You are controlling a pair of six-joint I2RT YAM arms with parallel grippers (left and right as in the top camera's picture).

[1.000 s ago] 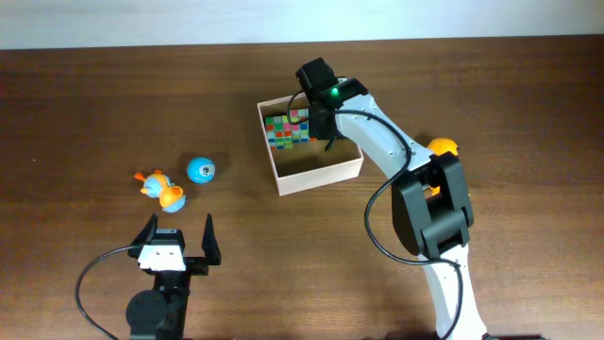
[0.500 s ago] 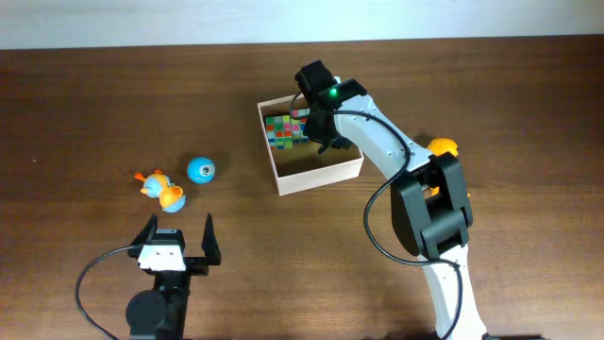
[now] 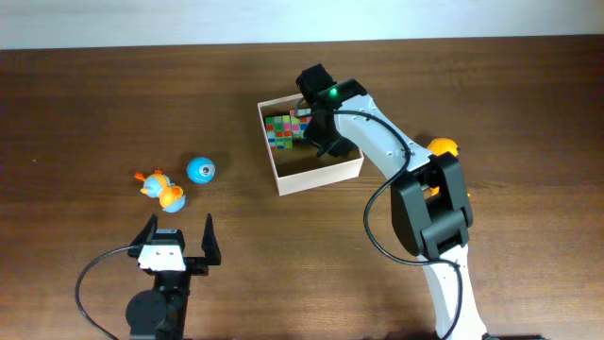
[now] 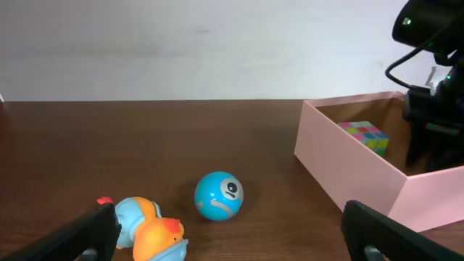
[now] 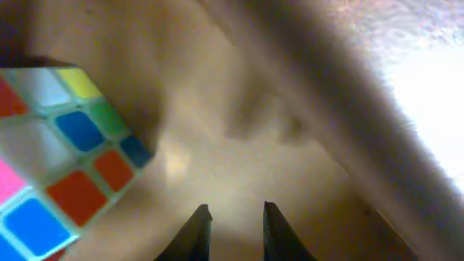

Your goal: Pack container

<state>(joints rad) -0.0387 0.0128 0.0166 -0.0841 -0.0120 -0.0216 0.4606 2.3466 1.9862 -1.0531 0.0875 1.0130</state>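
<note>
Dark brown wooden table; white wall beyond its far edge.

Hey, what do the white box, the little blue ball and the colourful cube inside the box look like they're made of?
The container: thin flat walls with crisp folded edges and a matte surface, likely cardboard or paperboard. The blue ball: smooth and glossy with a light highlight, probably hard plastic. The cube: shiny coloured tiles set in a whitish frame, which looks like plastic.
</note>
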